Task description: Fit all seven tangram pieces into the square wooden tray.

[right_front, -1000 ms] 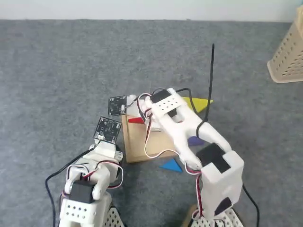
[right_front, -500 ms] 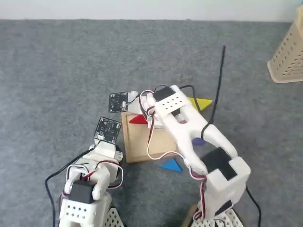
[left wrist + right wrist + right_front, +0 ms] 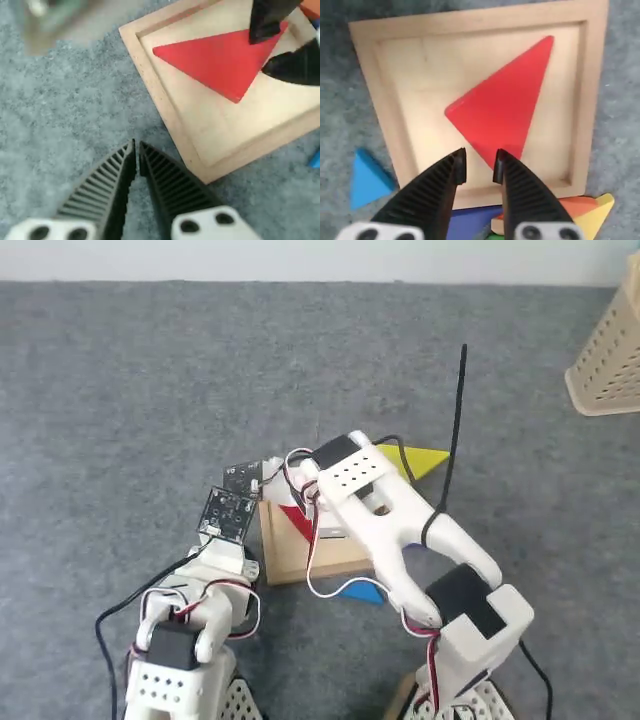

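The square wooden tray (image 3: pixel 290 570) lies in the middle of the grey carpet. A red triangle (image 3: pixel 297 522) rests inside it, slightly tilted. My right gripper (image 3: pixel 479 154) is over the tray's edge, parted at one corner of the red triangle (image 3: pixel 505 112). In the left wrist view its black fingers (image 3: pixel 267 20) straddle that corner of the red triangle (image 3: pixel 215 62). My left gripper (image 3: pixel 136 146) hovers shut over the carpet just outside the tray's rim (image 3: pixel 150 75), holding nothing. A light blue triangle (image 3: pixel 367 177) lies on the carpet beside the tray.
A yellow triangle (image 3: pixel 425 460) lies beyond the tray. Dark blue (image 3: pixel 470 222), orange (image 3: pixel 575 205) and yellow (image 3: pixel 600 212) pieces cluster against the tray's rim (image 3: pixel 370 100). The light blue triangle (image 3: pixel 362 590) lies near the right arm's base. A beige basket (image 3: pixel 610 340) stands far right.
The right arm has pulled back toward its base and lowered. The red triangle came with it, turning and sliding from the tray's far edge toward its middle. The left arm stayed still.
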